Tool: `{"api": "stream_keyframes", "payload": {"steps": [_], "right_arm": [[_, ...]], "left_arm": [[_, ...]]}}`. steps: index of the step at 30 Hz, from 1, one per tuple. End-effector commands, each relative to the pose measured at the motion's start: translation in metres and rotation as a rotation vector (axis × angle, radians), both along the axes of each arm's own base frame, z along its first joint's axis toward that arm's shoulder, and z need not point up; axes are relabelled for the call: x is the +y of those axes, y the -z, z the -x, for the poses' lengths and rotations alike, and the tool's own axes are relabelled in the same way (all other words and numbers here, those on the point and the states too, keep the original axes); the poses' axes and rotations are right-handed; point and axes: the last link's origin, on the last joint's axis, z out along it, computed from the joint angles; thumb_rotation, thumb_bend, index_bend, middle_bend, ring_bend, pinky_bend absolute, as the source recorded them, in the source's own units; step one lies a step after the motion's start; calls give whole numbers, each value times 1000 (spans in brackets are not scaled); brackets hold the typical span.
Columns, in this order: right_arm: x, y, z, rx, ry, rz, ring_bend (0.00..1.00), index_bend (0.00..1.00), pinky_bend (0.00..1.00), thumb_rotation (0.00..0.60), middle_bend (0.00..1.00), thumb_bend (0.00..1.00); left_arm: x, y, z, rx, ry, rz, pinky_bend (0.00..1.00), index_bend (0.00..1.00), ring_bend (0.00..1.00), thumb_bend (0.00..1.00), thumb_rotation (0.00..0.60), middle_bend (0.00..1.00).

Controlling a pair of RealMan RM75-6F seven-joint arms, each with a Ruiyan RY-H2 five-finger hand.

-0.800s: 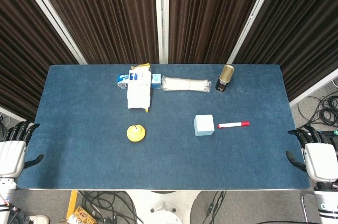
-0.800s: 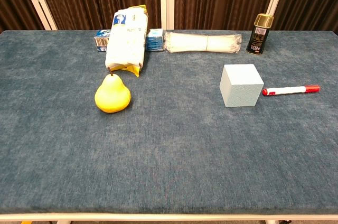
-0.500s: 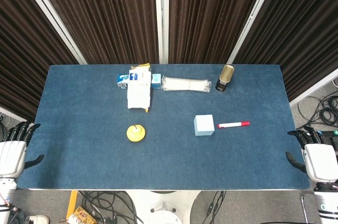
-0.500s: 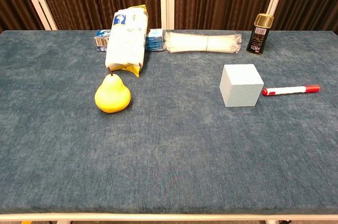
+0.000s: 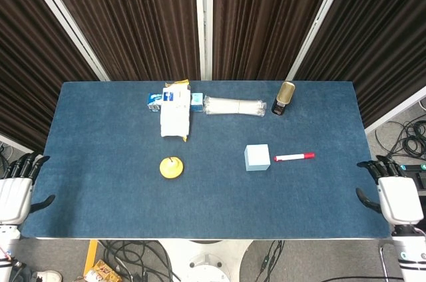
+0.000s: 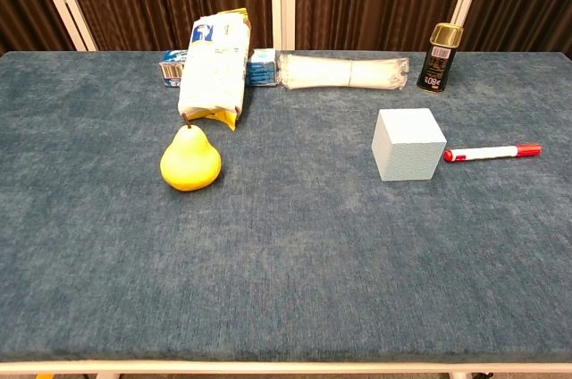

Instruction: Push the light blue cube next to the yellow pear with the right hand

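Your left hand [image 5: 14, 197] waits off the table's left edge, fingers spread and holding nothing. The yellow pear [image 5: 172, 167] stands left of centre, the light blue cube [image 5: 257, 157] well apart to its right. Your right hand [image 5: 393, 197] sits spread and unladen off the right edge; no push has begun, so I'd bring it behind the cube's right face.

Neither hand shows in the chest view. In the head view, the bottom edge cuts the forearms of the white left hand [image 5: 14, 197] and white right hand [image 5: 394, 195] below the wrists.
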Motion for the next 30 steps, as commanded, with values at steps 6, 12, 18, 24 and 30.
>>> {"api": "stream_keyframes", "payload": {"steps": [6, 12, 18, 24, 30], "right_arm": [[-62, 37, -9, 39, -13, -169, 138, 300, 237, 600, 324, 176], [-102, 73, -11, 95, 0, -248, 105, 303, 197, 600, 299, 176], [-126, 107, -8, 171, 2, -280, 105, 349, 190, 600, 315, 176], [-140, 135, -3, 200, 16, -306, 106, 392, 189, 600, 347, 176], [-149, 151, -2, 196, 28, -305, 112, 416, 189, 600, 372, 176]], "left_arm": [[-5, -1, 3, -7, -15, -6, 178, 221, 120, 105, 600, 199], [-10, -2, 5, -9, -25, -6, 178, 221, 120, 105, 600, 199], [-12, -2, 6, -12, -35, -6, 178, 221, 120, 105, 600, 199], [-12, -2, 7, -16, -40, -5, 177, 221, 120, 105, 600, 199], [-13, -1, 8, -18, -46, -1, 178, 221, 120, 105, 600, 199]]}}
